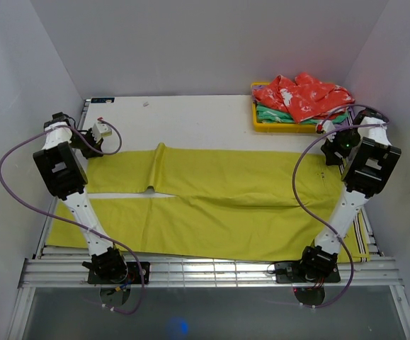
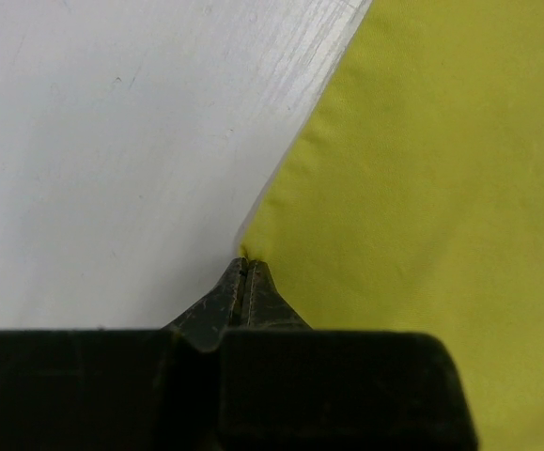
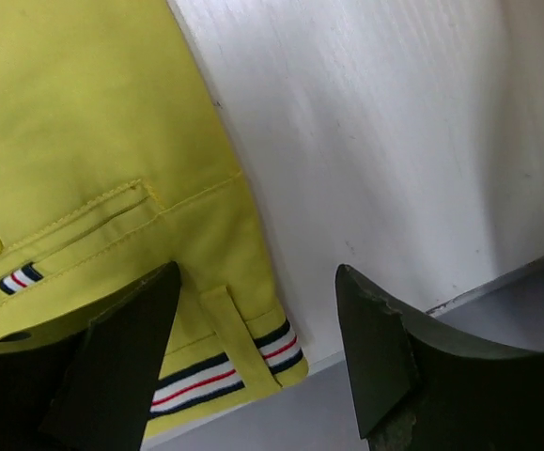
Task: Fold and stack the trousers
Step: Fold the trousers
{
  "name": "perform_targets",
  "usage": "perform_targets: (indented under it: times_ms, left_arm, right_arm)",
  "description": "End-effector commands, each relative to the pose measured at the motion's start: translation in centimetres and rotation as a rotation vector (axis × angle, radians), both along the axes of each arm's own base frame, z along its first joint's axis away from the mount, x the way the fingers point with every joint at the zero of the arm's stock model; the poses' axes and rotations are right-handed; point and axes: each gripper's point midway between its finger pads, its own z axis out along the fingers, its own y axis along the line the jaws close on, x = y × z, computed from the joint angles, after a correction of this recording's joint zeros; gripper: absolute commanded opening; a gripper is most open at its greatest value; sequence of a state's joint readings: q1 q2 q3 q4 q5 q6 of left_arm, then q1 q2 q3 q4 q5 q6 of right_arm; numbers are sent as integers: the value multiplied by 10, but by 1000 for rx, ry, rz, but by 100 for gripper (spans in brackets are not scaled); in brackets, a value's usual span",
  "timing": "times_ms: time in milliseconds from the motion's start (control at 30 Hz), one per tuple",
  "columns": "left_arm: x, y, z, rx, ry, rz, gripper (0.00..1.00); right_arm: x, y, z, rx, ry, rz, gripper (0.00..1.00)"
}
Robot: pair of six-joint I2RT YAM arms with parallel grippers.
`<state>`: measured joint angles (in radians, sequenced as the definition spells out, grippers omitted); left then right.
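The mustard yellow-green trousers [image 1: 226, 205] lie spread flat across the table, legs to the left and waistband to the right. A small ridge stands up in the far leg. My left gripper [image 1: 90, 142] is at the far leg's left end. In the left wrist view its jaws are shut [image 2: 243, 265] right at the cloth's corner [image 2: 422, 188], apparently pinching it. My right gripper [image 1: 330, 152] hovers over the waistband's far corner. In the right wrist view it is open [image 3: 257, 271] and empty above the striped lining strip [image 3: 215, 371] and a belt loop.
A yellow bin [image 1: 255, 122] at the back right holds a red patterned garment [image 1: 300, 95] on a green one [image 1: 272, 113]. Bare white table [image 1: 190, 117] lies behind the trousers. The table's right edge shows in the right wrist view [image 3: 394, 324]. Grey walls surround the table.
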<state>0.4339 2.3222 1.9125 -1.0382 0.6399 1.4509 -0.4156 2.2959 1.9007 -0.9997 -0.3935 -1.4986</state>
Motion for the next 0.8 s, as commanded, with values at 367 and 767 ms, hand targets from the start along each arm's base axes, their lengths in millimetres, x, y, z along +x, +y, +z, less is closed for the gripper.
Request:
perform_targets:
  times_ms: [367, 767]
  left_arm:
    - [28, 20, 44, -12, -93, 133, 0]
    - [92, 54, 147, -6, -476, 281, 0]
  right_arm:
    - [-1, 7, 15, -46, 25, 62, 8]
    - [32, -18, 144, 23, -355, -106, 8]
